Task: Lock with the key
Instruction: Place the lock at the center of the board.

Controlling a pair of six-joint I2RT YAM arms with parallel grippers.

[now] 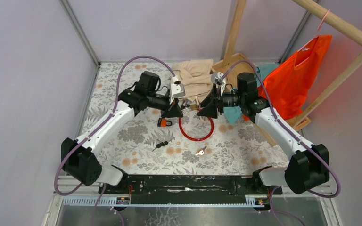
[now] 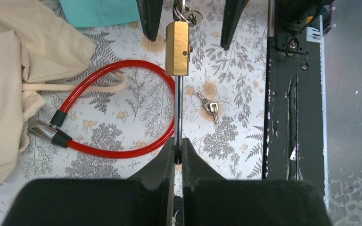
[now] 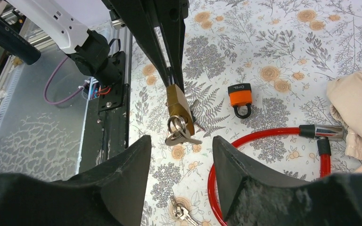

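From overhead, the two arms meet nose to nose above the middle of the floral surface (image 1: 245, 141). The brass padlock (image 1: 191, 108) hangs in the air between them, over the 12 o'clock edge of the red cable loop (image 1: 196, 140). An orange padlock (image 1: 165, 123) lies at the loop's 9 o'clock and a loose pair of keys (image 1: 200, 151) at its 6 o'clock. In the left wrist view, the left jaws are pinched tight on the steel shackle (image 2: 179, 108), with the brass body thrust out toward 12 o'clock. That presents its key end to the other arm, whose fingers (image 2: 147, 19) stand spread on either side of the key bunch (image 2: 187, 14), touching neither it nor the lock. In the right wrist view, the right jaws gape wide at 6 o'clock, and the bunch dangles from the padlock's lower end just ahead of the gap. One key looks seated in the keyhole, though I can't be sure. I'd judge the hold is meant to steady the lock while the right jaws take the key head and turn it.
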